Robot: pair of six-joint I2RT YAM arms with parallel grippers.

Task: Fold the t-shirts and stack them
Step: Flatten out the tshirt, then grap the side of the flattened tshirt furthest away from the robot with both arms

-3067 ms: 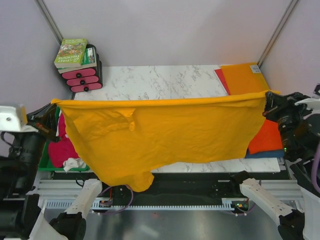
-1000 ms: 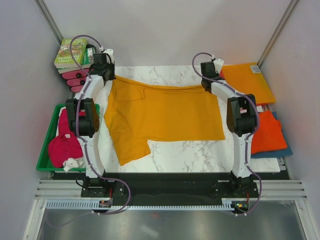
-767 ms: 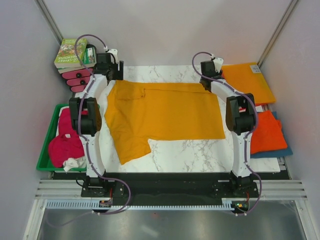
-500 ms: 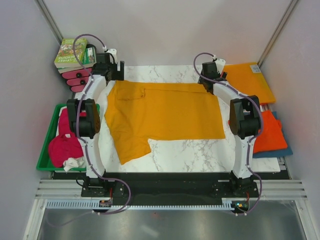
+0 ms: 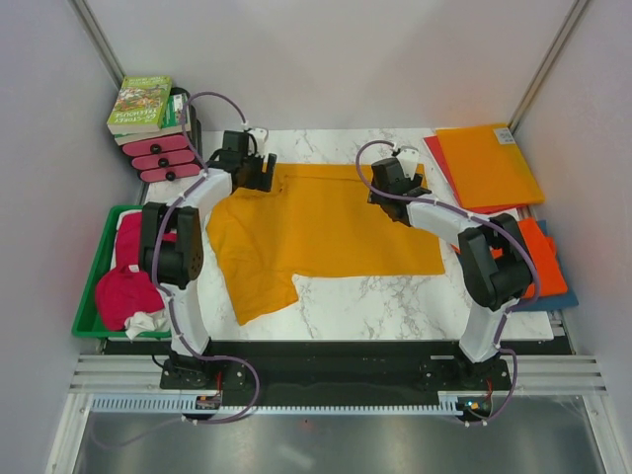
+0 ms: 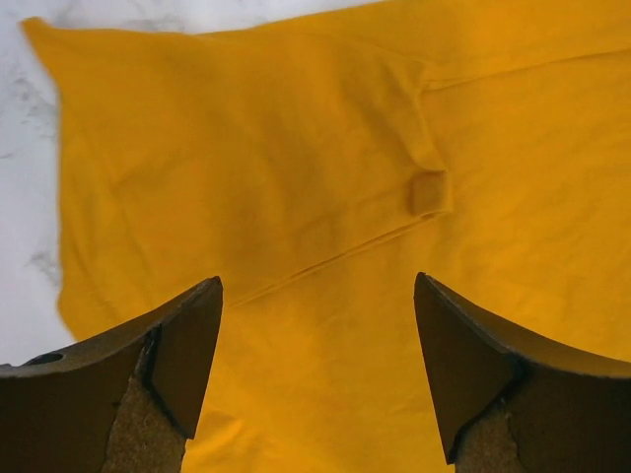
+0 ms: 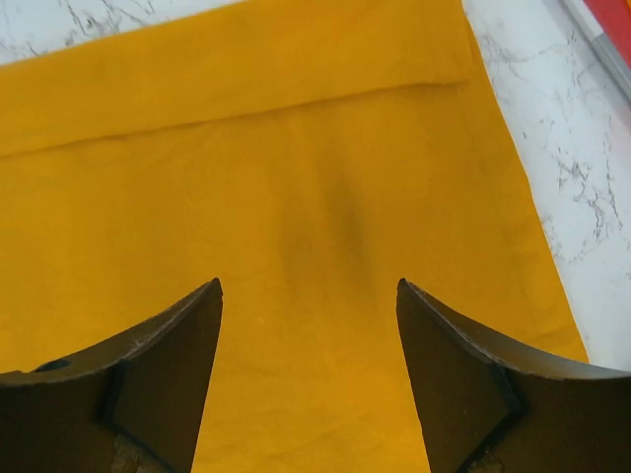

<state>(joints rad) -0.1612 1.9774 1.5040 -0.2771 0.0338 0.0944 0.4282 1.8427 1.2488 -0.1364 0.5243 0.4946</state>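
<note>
Top view: the orange shirt (image 5: 326, 222) lies spread flat in the middle of the tabletop (image 5: 395, 296). The left pincer (image 5: 265, 174) and right pincer (image 5: 385, 191) hang over its far edge, one toward each end.

Left wrist: fingers (image 6: 177, 345) spread wide — nothing between them, shirt beneath.

Right wrist: fingers (image 7: 168, 345) likewise parted — empty above the cloth.

Flat golden-orange t-shirt (image 5: 336, 222) (unfolded) on table (image 5: 395, 296)

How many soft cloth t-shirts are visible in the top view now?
4: the golden-orange t-shirt spread on the marble table; the folded red-orange t-shirt at the right edge, on the blue t-shirt; the magenta-pink t-shirt in the green tray. More may be hidden there.
</note>
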